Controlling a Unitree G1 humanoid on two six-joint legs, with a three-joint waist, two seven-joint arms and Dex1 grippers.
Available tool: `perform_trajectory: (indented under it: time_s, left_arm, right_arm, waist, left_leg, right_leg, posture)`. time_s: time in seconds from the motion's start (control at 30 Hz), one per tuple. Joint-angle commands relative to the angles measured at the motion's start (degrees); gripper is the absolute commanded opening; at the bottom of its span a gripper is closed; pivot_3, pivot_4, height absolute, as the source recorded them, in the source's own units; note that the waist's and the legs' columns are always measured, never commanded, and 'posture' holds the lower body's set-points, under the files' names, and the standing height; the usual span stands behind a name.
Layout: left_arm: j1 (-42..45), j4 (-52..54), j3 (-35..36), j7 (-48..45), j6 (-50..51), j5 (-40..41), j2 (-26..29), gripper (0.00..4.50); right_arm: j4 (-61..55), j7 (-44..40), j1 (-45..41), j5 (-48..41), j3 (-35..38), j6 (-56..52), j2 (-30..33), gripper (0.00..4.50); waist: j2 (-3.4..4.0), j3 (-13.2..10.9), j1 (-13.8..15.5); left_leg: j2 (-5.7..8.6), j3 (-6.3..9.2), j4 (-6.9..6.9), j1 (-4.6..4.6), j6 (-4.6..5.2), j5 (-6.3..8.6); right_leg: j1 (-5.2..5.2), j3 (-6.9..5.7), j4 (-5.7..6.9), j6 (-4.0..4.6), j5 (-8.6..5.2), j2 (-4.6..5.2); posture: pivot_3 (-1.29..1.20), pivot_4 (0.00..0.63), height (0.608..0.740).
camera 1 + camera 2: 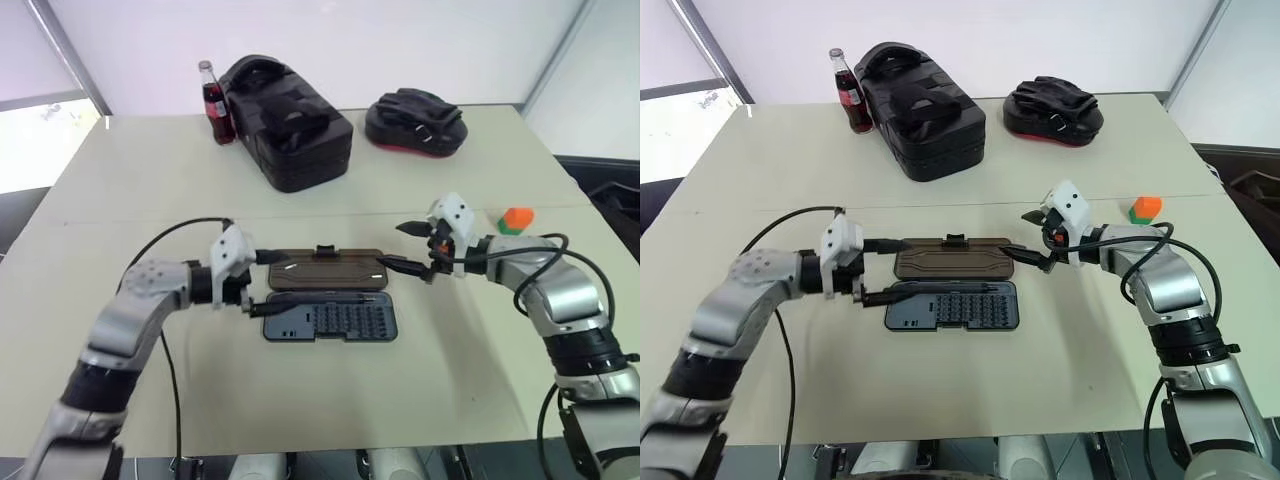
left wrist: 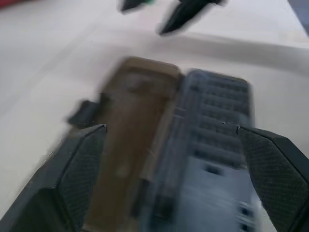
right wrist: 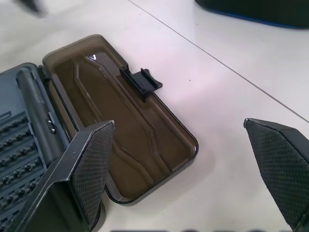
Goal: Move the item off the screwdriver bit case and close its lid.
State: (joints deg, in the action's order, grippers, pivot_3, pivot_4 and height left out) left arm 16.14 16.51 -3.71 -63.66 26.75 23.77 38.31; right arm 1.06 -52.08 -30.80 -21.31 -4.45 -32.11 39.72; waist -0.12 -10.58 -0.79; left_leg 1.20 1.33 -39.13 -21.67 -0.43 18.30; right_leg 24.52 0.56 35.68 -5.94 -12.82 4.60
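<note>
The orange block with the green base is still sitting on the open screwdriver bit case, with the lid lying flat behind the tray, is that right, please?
Not quite. The orange block no longer sits on the screwdriver bit case; it stands on the table to the robot's right, beyond the right arm, as the right eye view shows. The rest holds: the case is open, with the lid lying flat behind the tray.
</note>
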Motion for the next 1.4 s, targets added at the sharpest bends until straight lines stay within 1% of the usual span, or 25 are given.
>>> perform_trajectory:
  time_s: [0.03,0.1,0.13,0.17,0.2,0.23,0.27,0.3,0.4,0.53,0.67,0.73,0.87,0.97,1.1,1.2,1.33,1.4]
  left_arm:
    - [-1.32,5.21,2.33,0.88,1.97,2.94,1.48,3.73]
    - [-1.67,6.02,2.56,1.24,2.64,3.45,2.07,2.78]
    - [-1.71,6.23,2.50,1.28,2.85,3.61,2.39,2.19]
    - [-1.58,6.28,2.42,1.37,3.01,3.71,2.57,1.71]
    - [-1.42,6.28,2.32,1.49,3.13,3.84,2.69,1.08]
    - [-1.12,6.17,2.03,1.49,3.03,3.64,2.97,0.70]
    - [-0.79,5.92,1.56,1.45,2.80,3.18,3.28,0.18]
    - [-0.51,5.71,1.21,1.42,2.65,2.86,3.49,0.03]
    - [0.15,3.71,-1.98,1.26,0.72,-1.06,4.38,0.03]
    - [1.25,-1.05,-6.09,0.61,-2.39,-5.11,3.88,0.03]
    - [1.39,-5.57,-10.10,-0.99,-7.60,-9.15,3.40,0.03]
    - [1.99,-6.62,-9.50,-0.10,-8.63,-8.87,1.72,0.03]
    - [2.65,-5.04,-5.06,0.71,-5.10,-4.22,0.50,0.03]
    - [1.17,-2.75,-2.16,-0.07,-2.98,-1.43,2.17,0.03]
    - [-0.88,0.57,-0.70,0.29,-1.07,0.04,3.93,0.03]
    - [-1.24,1.68,-0.38,1.04,-0.28,0.34,4.19,0.03]
    - [-1.66,2.29,0.44,1.73,-0.08,0.52,4.65,0.03]
    - [-1.68,2.71,0.67,2.15,0.21,0.69,4.65,0.03]
  right_arm:
    - [-0.25,-0.47,-1.01,0.14,1.35,1.19,-0.38,4.50]
    - [0.06,-0.52,-1.10,0.39,1.49,1.29,-0.56,4.50]
    - [0.21,-0.56,-1.22,0.53,1.46,1.34,-0.64,4.50]
    - [0.38,-0.63,-1.39,0.63,1.40,1.38,-0.71,4.50]
    - [0.56,-0.71,-1.54,0.71,1.36,1.44,-0.75,4.50]
    - [0.76,-0.90,-1.85,0.85,1.21,1.49,-0.77,4.50]
    - [0.96,-1.11,-2.22,1.01,1.09,1.54,-0.79,4.50]
    - [1.20,-1.30,-2.54,1.15,1.02,1.60,-0.82,4.50]
    - [2.18,-1.68,-4.03,1.77,0.64,1.75,-1.08,4.50]
    - [3.89,-2.47,-5.74,3.14,-0.41,2.38,-1.75,4.50]
    - [5.90,-3.99,-7.27,5.33,-2.40,4.32,-2.23,4.50]
    - [6.66,-4.51,-8.11,5.53,-2.38,4.50,-2.60,4.50]
    - [6.88,-5.49,-8.31,4.37,-1.01,3.36,-2.42,4.50]
    - [6.80,-5.85,-7.29,4.59,-0.92,3.16,-1.91,4.50]
    - [8.75,-7.35,-7.90,7.22,-3.46,4.90,-1.81,4.50]
    - [13.49,-7.35,-10.49,9.69,-5.30,7.01,-3.77,4.50]
    - [24.60,-8.11,-16.16,14.97,-9.66,12.33,-7.31,4.50]
    - [28.99,-8.72,-18.28,16.42,-10.66,14.34,-8.67,4.50]
  waist:
    - [0.00,0.00,0.16]
    - [0.00,0.00,0.15]
    - [0.00,0.00,0.15]
    - [0.00,0.00,0.11]
    - [0.00,0.00,0.07]
    - [0.00,0.00,0.06]
    - [0.00,0.00,0.05]
    - [0.00,0.00,0.05]
    - [0.00,0.00,-0.01]
    - [0.00,0.00,-0.04]
    - [0.00,0.00,-0.03]
    - [0.01,0.00,0.02]
    - [0.00,-0.01,0.05]
    - [0.00,-0.01,0.01]
    - [0.01,-0.01,-0.17]
    - [0.01,-0.01,-0.19]
    - [0.01,-0.01,-0.37]
    - [0.01,-0.01,-0.36]
  left_leg:
    - [0.00,0.01,0.00,0.00,0.00,0.00]
    - [0.01,0.01,-0.01,0.02,0.00,0.00]
    - [0.01,0.01,-0.01,0.03,0.00,0.00]
    - [0.02,0.01,-0.01,0.03,0.00,0.00]
    - [0.02,0.01,-0.01,0.04,0.00,0.00]
    - [0.02,0.01,-0.01,0.04,0.00,0.00]
    - [0.02,0.01,-0.01,0.05,0.00,0.00]
    - [0.02,0.01,-0.01,0.05,0.00,0.00]
    - [0.03,0.00,-0.01,0.06,0.00,0.00]
    - [0.04,-0.02,-0.01,0.10,0.00,0.00]
    - [0.06,-0.05,0.00,0.10,0.00,0.00]
    - [0.06,-0.04,-0.01,0.09,0.00,0.00]
    - [0.04,-0.03,-0.02,0.07,0.00,0.00]
    - [0.02,-0.02,-0.01,0.07,0.00,0.00]
    - [0.00,-0.04,-0.01,0.10,0.00,0.00]
    - [0.01,-0.05,-0.01,0.11,0.00,0.00]
    - [0.01,-0.09,-0.01,0.17,-0.01,0.00]
    - [0.01,-0.08,0.00,0.17,-0.02,-0.01]
  right_leg:
    - [-0.02,-0.01,0.01,0.00,0.00,0.00]
    - [-0.04,-0.01,0.01,0.01,0.00,0.00]
    - [-0.05,-0.01,0.02,0.01,0.00,0.00]
    - [-0.05,-0.01,0.02,0.01,0.00,0.00]
    - [-0.05,-0.01,0.02,0.01,0.00,0.00]
    - [-0.05,-0.01,0.02,0.01,0.00,-0.01]
    - [-0.05,-0.02,0.04,0.01,0.00,-0.01]
    - [-0.05,-0.02,0.03,0.01,0.00,-0.01]
    - [-0.05,-0.02,0.06,0.01,0.00,-0.02]
    - [-0.06,-0.01,0.08,0.01,0.00,-0.03]
    - [-0.06,-0.01,0.08,0.01,0.00,-0.02]
    - [-0.05,-0.02,0.08,0.01,0.00,-0.02]
    - [-0.05,-0.01,0.08,0.01,0.00,0.00]
    - [-0.05,-0.01,0.08,0.01,0.00,-0.01]
    - [-0.04,0.00,0.08,0.01,0.00,-0.01]
    - [-0.05,0.00,0.10,0.01,0.00,-0.01]
    - [-0.05,0.01,0.18,0.01,0.00,-0.03]
    - [-0.03,0.01,0.21,0.02,-0.01,-0.04]
  posture:
    - [0.00,0.150,0.740]
    - [0.00,0.150,0.740]
    - [0.00,0.150,0.740]
    - [0.00,0.150,0.740]
    - [0.00,0.150,0.740]
    - [0.00,0.150,0.740]
    - [0.00,0.150,0.740]
    - [0.00,0.150,0.740]
    - [0.00,0.150,0.740]
    - [0.00,0.150,0.740]
    - [0.00,0.150,0.740]
    - [0.00,0.150,0.740]
    - [0.00,0.150,0.740]
    - [0.00,0.150,0.740]
    - [0.00,0.150,0.740]
    - [0.00,0.150,0.740]
    - [0.00,0.150,0.740]
    - [0.00,0.150,0.740]
